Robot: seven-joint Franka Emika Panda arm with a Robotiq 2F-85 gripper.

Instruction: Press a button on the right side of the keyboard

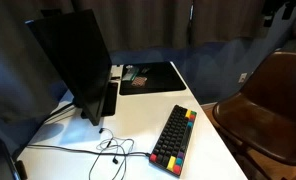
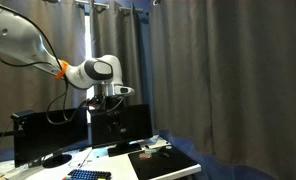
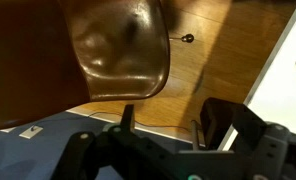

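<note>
The keyboard [image 1: 175,140] is slim and black with a border of red, orange, yellow, green and blue keys. It lies at the front of the white desk [image 1: 213,150]. In an exterior view only its end shows at the bottom edge [image 2: 88,175]. My gripper [image 2: 113,130] hangs high over the floor beside the desk, near the brown chair, far from the keyboard. In the wrist view the gripper [image 3: 166,125] is open and empty, its two dark fingers apart over a wooden floor. The keyboard's corner, with a green key, is at the right edge of the wrist view.
A black monitor [image 1: 73,60] stands at the back of the desk, with loose cables [image 1: 106,150] in front. A flat black desk mat [image 1: 148,77] lies beyond the keyboard. A brown chair [image 1: 268,100] stands beside the desk; it also fills the upper left of the wrist view [image 3: 108,50].
</note>
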